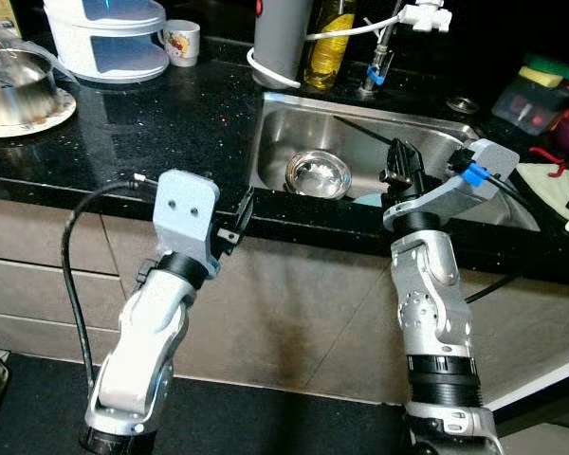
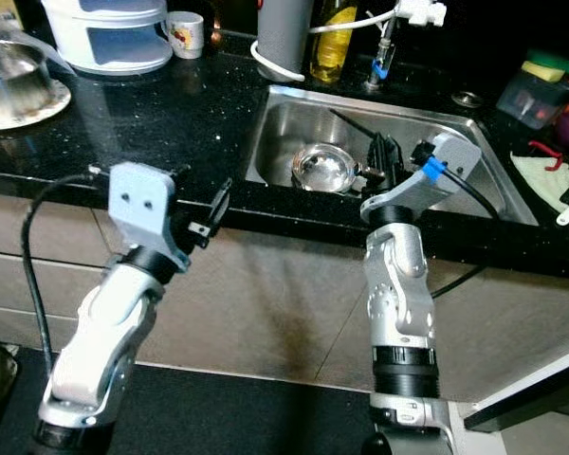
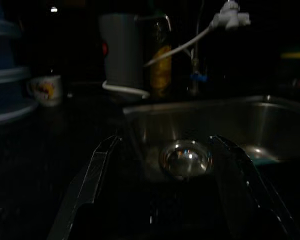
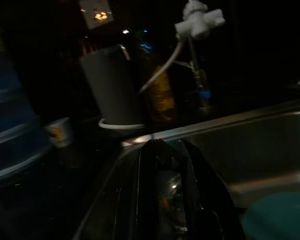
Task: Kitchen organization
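Worktop: black speckled stone worktop [image 1: 171, 123]; a stainless sink [image 1: 294, 128] is set into it toward the right; both arms reach up from below its front edge
Left gripper: the left gripper [image 1: 235, 224] hovers at the front edge of the worktop, just left of the sink's near-left corner; its two fingers [image 3: 92, 175] are spread wide apart with nothing between them; in the left wrist view they frame the steel bowl
Right gripper: the right gripper [image 1: 399, 169] reaches over the sink's front rim, above the basin; its fingers [image 4: 155, 190] are pressed close together, holding a thin dark stick-like item
Steel bowl: a small round steel bowl [image 1: 318, 174] sits upright on the sink floor, near the left wall; a teal item [image 4: 277, 220] lies to its right, partly hidden by the right arm
Back edge: a grey cylindrical container [image 1: 283, 38], a bottle of yellow liquid [image 1: 329, 43] and the tap [image 1: 384, 47] with a white hose stand behind the sink; a printed mug [image 1: 181, 42] stands left of them beside a white tiered container [image 1: 109, 38]
Left edge: a steel pot [image 1: 14, 81] rests on a plate [image 1: 47, 116]
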{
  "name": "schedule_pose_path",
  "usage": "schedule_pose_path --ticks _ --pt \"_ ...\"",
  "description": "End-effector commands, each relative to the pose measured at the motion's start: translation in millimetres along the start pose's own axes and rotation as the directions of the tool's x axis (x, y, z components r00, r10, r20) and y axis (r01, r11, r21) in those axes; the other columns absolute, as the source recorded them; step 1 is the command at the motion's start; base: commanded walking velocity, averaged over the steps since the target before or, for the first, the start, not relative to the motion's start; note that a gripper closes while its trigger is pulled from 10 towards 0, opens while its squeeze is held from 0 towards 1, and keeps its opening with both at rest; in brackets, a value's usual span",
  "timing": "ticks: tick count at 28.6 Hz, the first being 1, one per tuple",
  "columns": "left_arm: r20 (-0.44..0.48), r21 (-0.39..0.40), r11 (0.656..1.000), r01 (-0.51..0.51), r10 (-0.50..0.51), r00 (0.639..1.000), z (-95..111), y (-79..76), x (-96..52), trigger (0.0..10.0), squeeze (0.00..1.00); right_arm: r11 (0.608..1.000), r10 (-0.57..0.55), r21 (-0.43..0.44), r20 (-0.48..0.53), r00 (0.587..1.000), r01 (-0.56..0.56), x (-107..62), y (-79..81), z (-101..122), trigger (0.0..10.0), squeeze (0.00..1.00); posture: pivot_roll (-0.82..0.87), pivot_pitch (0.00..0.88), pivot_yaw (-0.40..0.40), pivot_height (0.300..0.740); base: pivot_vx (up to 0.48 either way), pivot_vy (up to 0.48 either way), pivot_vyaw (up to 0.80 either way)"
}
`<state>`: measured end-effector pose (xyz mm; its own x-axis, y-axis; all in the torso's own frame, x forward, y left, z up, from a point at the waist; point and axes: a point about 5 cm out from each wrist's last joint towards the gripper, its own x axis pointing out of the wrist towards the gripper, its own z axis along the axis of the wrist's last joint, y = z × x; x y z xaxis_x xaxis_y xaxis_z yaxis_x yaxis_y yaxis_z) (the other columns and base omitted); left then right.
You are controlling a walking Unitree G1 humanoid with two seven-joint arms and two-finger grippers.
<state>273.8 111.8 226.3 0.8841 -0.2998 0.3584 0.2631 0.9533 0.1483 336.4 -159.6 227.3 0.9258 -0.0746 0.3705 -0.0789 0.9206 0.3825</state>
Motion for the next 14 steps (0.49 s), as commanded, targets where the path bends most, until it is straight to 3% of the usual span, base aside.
schedule_pose_path --ticks 1,10,14 --pt "-0.009 -0.005 1.0 0.007 -0.007 1.0 0.2 -0.8 -0.7 10.0 0.0 1.0 -0.022 -0.001 -0.014 1.0 0.022 1.1 -4.9 -0.1 10.0 0.0 0.17 0.004 -0.17 0.74 0.274 0.0 0.0" --pt "-0.005 -0.003 1.0 0.015 -0.015 1.0 2.1 -2.5 0.2 10.0 0.0 1.0 -0.023 0.004 -0.025 0.999 0.023 2.5 -4.9 0.0 10.0 0.0 0.17 0.0 -0.171 0.74 0.276 0.0 -0.8" --pt "-0.003 0.0 1.0 0.017 -0.017 1.0 2.8 -2.4 0.9 10.0 0.0 1.0 -0.018 0.006 -0.017 1.0 0.018 3.3 -4.4 1.3 10.0 0.0 0.17 0.0 -0.172 0.74 0.277 0.0 0.0"
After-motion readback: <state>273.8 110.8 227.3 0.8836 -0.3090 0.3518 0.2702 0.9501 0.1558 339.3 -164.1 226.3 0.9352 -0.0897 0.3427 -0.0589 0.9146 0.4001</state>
